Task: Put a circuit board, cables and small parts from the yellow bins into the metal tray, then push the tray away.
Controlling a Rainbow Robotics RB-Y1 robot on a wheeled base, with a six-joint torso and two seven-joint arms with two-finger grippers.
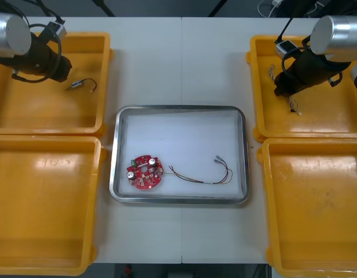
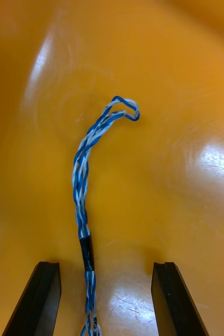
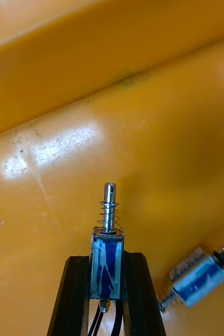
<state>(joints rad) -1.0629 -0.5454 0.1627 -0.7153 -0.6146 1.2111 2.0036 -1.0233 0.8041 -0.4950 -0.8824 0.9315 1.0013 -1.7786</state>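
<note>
Low in the far left yellow bin [image 1: 51, 119], the left hand [image 3: 107, 261] pinched a small metal part [image 3: 107, 233]; the narrow grip could let it twist. Opposite, the right hand [image 2: 106, 265] stood spread astride the blue and white cable [image 2: 83, 173], which might slip.

We find the tray [image 1: 116, 152] mid-table [image 1: 181, 63], with the far left bin [image 1: 103, 81] and near left bin [image 1: 45, 202] on one side and the far right bin [image 1: 317, 119] and near right bin [image 1: 317, 202] on the other. In the tray, the circuit board [image 1: 145, 172] lies near left, a cable [image 1: 198, 176] just to its right. Over the far left bin the left gripper [image 1: 65, 72] clasps a small metal part [image 3: 107, 247], and a second small metal part [image 1: 80, 85] lies beside it. In the far right bin, the right gripper [image 2: 106, 265] straddles a twisted cable [image 2: 85, 168] on the floor.
</note>
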